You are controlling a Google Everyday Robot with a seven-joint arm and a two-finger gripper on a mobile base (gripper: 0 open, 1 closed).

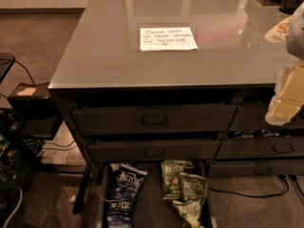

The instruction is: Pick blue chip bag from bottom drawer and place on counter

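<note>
My claw is hanging right of the counter, wide open. The blue chip bag is lying left in the open bottom drawer; reaching down is coming next.

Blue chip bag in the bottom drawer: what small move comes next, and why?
Probably lower the gripper leftward toward the blue chip bag. The gripper hangs at the right edge beside the upper drawers, while the bag lies on the left of the open bottom drawer.
</note>
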